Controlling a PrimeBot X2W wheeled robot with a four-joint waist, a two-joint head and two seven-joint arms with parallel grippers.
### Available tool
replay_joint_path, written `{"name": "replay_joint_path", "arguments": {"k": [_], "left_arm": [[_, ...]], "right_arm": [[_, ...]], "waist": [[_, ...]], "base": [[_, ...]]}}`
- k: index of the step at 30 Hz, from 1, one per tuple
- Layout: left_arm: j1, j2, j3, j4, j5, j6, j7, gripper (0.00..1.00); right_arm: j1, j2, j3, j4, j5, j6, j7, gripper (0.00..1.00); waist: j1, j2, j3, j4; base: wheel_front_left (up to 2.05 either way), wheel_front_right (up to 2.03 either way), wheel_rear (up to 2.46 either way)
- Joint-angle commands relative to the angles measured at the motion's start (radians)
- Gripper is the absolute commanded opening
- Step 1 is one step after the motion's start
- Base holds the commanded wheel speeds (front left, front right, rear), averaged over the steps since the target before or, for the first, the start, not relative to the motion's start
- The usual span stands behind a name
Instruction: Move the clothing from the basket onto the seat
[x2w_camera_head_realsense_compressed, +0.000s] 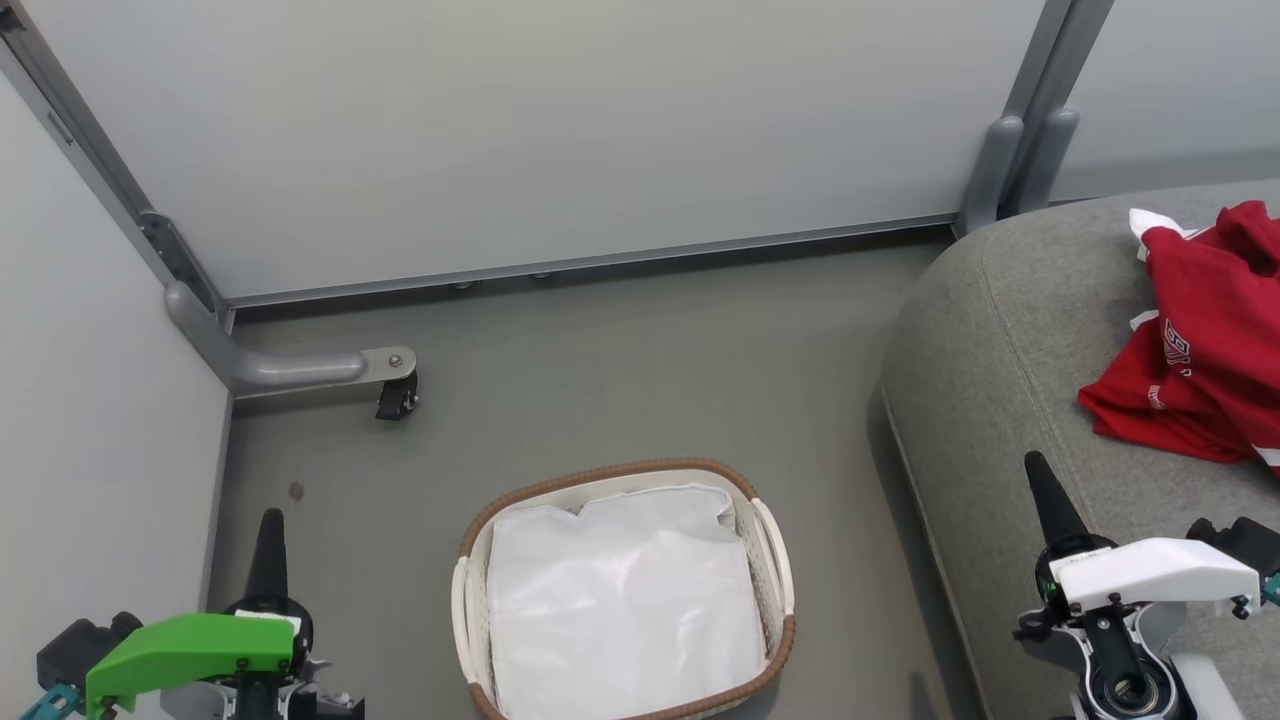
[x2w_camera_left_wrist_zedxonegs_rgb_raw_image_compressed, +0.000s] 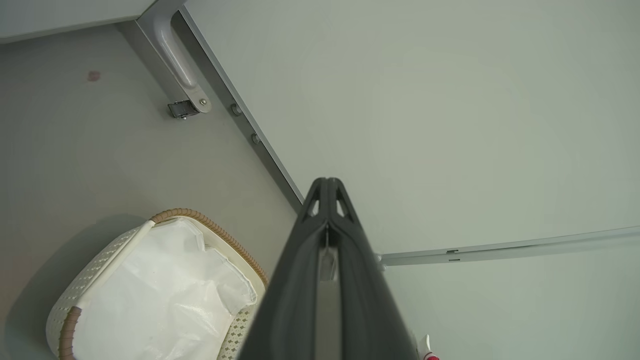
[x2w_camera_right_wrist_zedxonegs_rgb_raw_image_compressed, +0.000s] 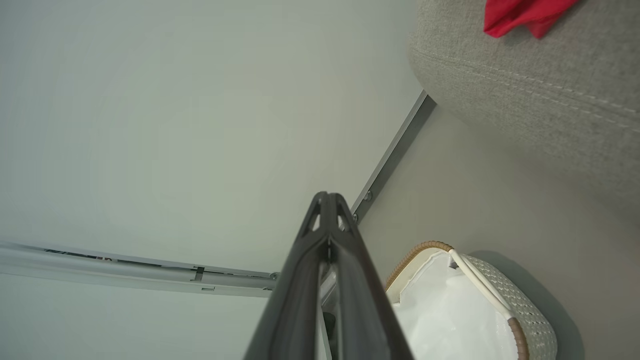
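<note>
Clothing (x2w_camera_head_realsense_compressed: 1205, 340) lies in a red heap on the seat (x2w_camera_head_realsense_compressed: 1000, 330), well to the right of the basket (x2w_camera_head_realsense_compressed: 620, 470) and farther back, with white trim and lettering showing along its left edge. The seat's rounded grey corner stands to the right of the basket, with a strip of floor (x2w_camera_head_realsense_compressed: 620, 350) between them. The basket sits on that floor between my two claws. A crumpled white liner (x2w_camera_head_realsense_compressed: 620, 600) lies inside it, reaching up to the brown rim.

My left claw (x2w_camera_head_realsense_compressed: 270, 540) hangs to the left of the basket, above the floor, pointing toward the pale wall panel (x2w_camera_head_realsense_compressed: 520, 130) behind. In its wrist view the two dark fingers (x2w_camera_left_wrist_zedxonegs_rgb_raw_image_compressed: 300, 280) meet tip to tip, pressed together, with nothing held between them.

My right claw (x2w_camera_head_realsense_compressed: 1040, 485) hangs to the right of the basket, over the seat's front part and clear of the red heap. In its wrist view the fingers (x2w_camera_right_wrist_zedxonegs_rgb_raw_image_compressed: 295, 290) are likewise closed against each other at the tips, gripping nothing. The basket's white handle and rim show beside them, and the red cloth lies far off on the grey fabric.
</note>
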Motion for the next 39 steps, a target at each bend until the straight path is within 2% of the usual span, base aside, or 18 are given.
{"name": "replay_joint_path", "arguments": {"k": [1, 39], "left_arm": [[-0.023, 0.008, 0.005, -0.014, -0.025, -0.006, 0.008, 0.0], [-0.034, 0.01, 0.016, -0.062, -0.313, -0.008, 0.09, 0.0]], "right_arm": [[0.008, -0.006, -0.005, -0.013, 0.029, -0.001, 0.007, 0.0], [0.026, -0.008, -0.037, -0.053, 0.342, -0.001, 0.088, 0.0]], "waist": [[0.0, -0.0001, -0.001, 0.0], [0.0, -0.0001, -0.034, -0.006]], "base": [[0.0, 0.0, 0.0], [0.0, 0.0, 0.0]]}}
